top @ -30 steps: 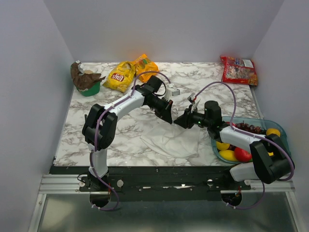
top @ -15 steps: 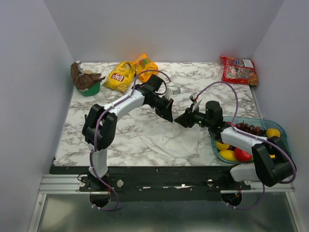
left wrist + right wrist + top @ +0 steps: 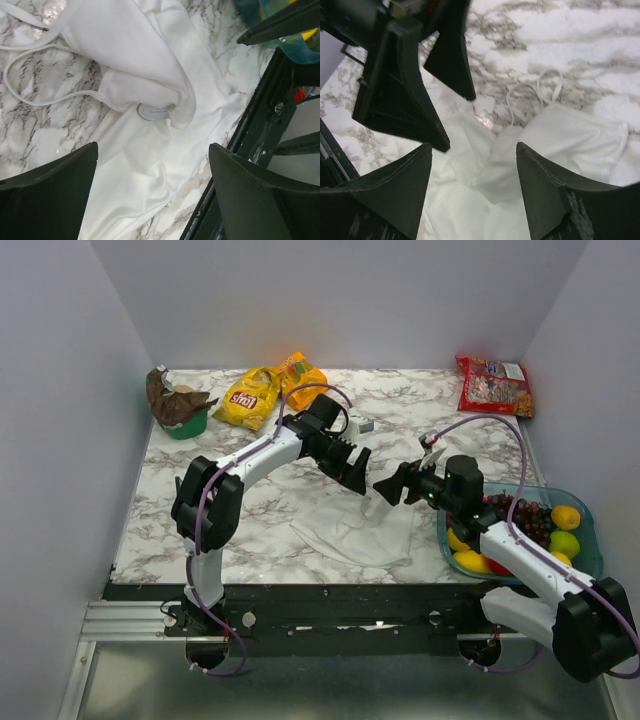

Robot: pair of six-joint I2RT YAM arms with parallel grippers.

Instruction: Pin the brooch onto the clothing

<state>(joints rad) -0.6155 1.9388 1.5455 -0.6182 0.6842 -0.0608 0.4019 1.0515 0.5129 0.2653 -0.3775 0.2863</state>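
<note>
Lying half under a fold of the soft white clothing [image 3: 135, 50], the brooch [image 3: 151, 112] is shown near the left gripper [image 3: 152, 147] and right gripper [image 3: 474, 146], both spread apart and empty. It is judged light, rigid and slippery; its rim should be pinched.

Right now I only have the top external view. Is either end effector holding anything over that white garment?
Observer: No. The left wrist view shows the left end effector open, with only the white garment below it.
Operator: And the right?
Observer: The right end effector is open too, and empty.
Operator: Anything lying in the garment?
Observer: A small pale round disc is half tucked under a fold. It is possibly the brooch, but I can't confirm that.
</note>
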